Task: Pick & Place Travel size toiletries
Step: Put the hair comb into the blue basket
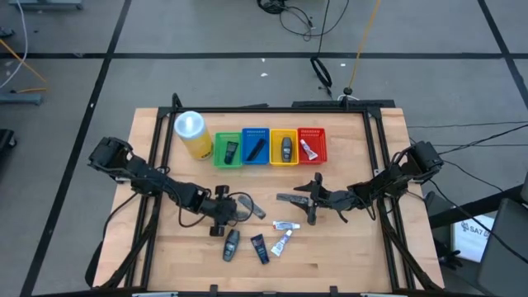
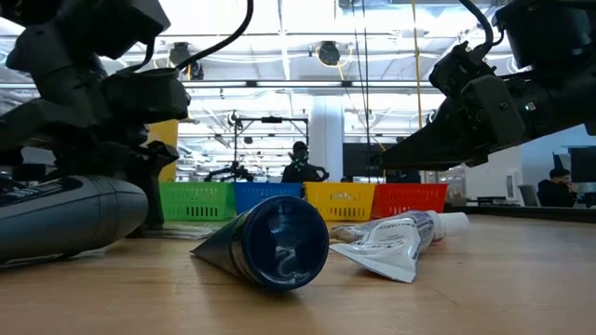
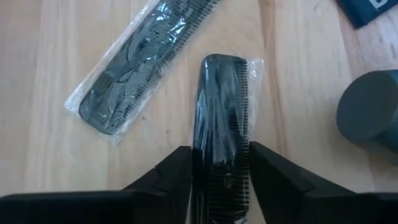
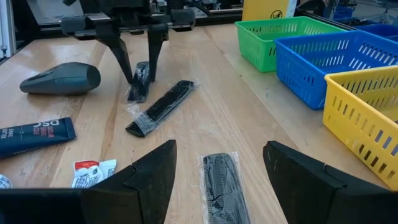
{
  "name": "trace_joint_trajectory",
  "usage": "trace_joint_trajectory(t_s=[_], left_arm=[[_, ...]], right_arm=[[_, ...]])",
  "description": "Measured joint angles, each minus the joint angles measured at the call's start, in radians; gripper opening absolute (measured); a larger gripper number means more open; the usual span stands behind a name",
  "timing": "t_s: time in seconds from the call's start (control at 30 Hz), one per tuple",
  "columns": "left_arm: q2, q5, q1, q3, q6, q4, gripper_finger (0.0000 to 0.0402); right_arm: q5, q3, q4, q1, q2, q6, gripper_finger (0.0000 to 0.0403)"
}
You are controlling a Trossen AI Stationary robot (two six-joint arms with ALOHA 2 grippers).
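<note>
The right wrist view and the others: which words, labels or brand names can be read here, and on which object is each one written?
"DSC": white letters on the dark blue tube, seen upside down; the smaller print beside them is too blurred to read.
Small white tube: blue print, too blurred to read.
White sachet with a red mark: unreadable.
Yellow canister: a black sign, too small to read.
Wrapped combs: no text.

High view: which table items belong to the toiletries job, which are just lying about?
Job: wrapped combs, grey stick, dark blue tube, white tubes; left claw at one comb, right claw over another.
Lying about: yellow canister; four coloured baskets, likely drop-offs.
</note>
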Motion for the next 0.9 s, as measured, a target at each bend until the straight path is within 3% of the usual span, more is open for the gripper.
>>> trace_joint_trajectory(t_s=[0.2, 0.47, 0.6, 0.77, 0.9], left_arm=[[-0.011, 0.003, 0.017, -0.003, 0.011, 0.000, 0.0109], [-0.116, -0.060, 0.017, -0.006, -0.023, -0.021, 0.0136], [-0.180, -0.153, 0.017, -0.003, -0.054, 0.017, 0.0139], [-0.191, -0.353, 0.031, -0.002, 0.014, 0.341, 0.0140], [-0.133, -0.482, 0.108, 0.000, 0.139, 0.628, 0.0140]], right_arm=[[0.000, 0.000, 0.000, 0.000, 0.000, 0.000, 0.0235], [0.000, 0.000, -0.001, 0.000, 0.000, -0.003, 0.0235], [0.000, 0.000, -0.003, 0.000, 0.000, -0.003, 0.0235], [0.000, 0.000, -0.001, 0.000, 0.000, -0.004, 0.0235], [0.000, 0.000, 0.000, 0.000, 0.000, -0.007, 0.0235]])
